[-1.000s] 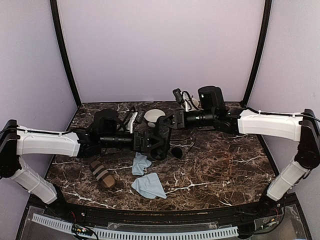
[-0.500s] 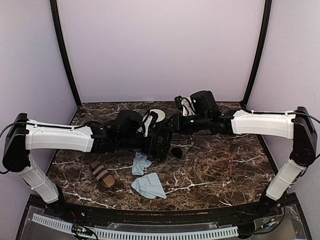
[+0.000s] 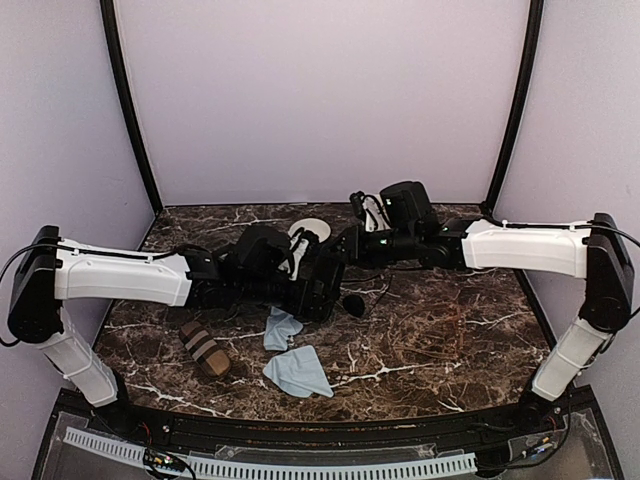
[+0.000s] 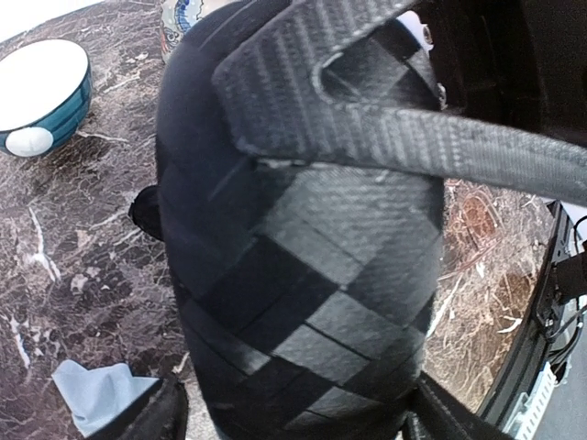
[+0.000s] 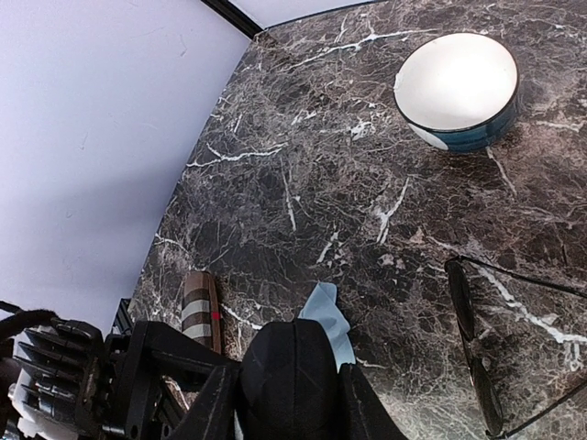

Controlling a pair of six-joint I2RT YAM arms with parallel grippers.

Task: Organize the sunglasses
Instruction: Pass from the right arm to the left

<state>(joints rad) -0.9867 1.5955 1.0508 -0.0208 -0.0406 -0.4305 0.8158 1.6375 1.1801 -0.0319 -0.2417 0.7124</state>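
The sunglasses (image 3: 352,303) lie on the marble just right of where the two arms meet. In the right wrist view they show edge-on, two dark lenses and thin wire arms (image 5: 472,357). A black checkered case (image 4: 303,275) hangs between the grippers above the table. My left gripper (image 4: 293,423) spans its width, with a finger (image 4: 160,417) at each side. My right gripper (image 5: 292,403) is shut on the case's rounded end (image 5: 286,371). In the top view the left gripper (image 3: 318,285) and right gripper (image 3: 342,250) nearly touch.
A white and blue bowl (image 3: 310,228) stands at the back. A brown striped case (image 3: 203,347) lies front left. Two light blue cloths (image 3: 297,370) (image 3: 280,325) lie in front of the arms. The marble's front edge is near the arm bases.
My left arm has reached down to the case, and its jaws have closed in on it. The right arm shifted slightly left early on, then held still.
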